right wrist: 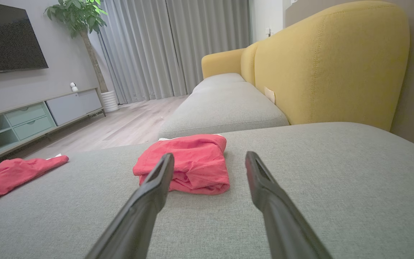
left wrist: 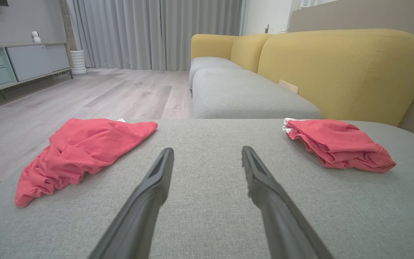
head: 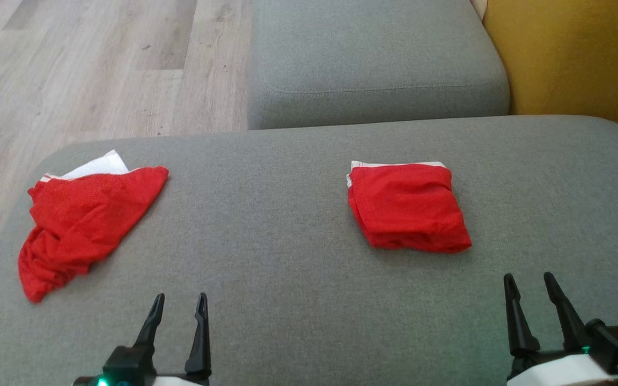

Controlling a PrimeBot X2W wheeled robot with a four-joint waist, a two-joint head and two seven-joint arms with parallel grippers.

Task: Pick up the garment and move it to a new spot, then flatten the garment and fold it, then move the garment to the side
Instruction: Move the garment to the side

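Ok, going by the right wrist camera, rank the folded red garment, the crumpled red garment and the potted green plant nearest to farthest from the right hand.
1. Folded red garment, just ahead of the right hand.
2. Crumpled red garment, far left.
3. Potted green plant, across the room by the curtains.

Living room lying in soft light.
Grey seats (head: 298, 321) are filling the lower frame, a yellow backrest (right wrist: 329, 64) rising at right; wood floor (head: 100, 69) is running upper left toward curtains (left wrist: 138, 32), a TV (right wrist: 5, 36), plant (right wrist: 77, 14) and cabinet (right wrist: 31, 115) standing at far left.
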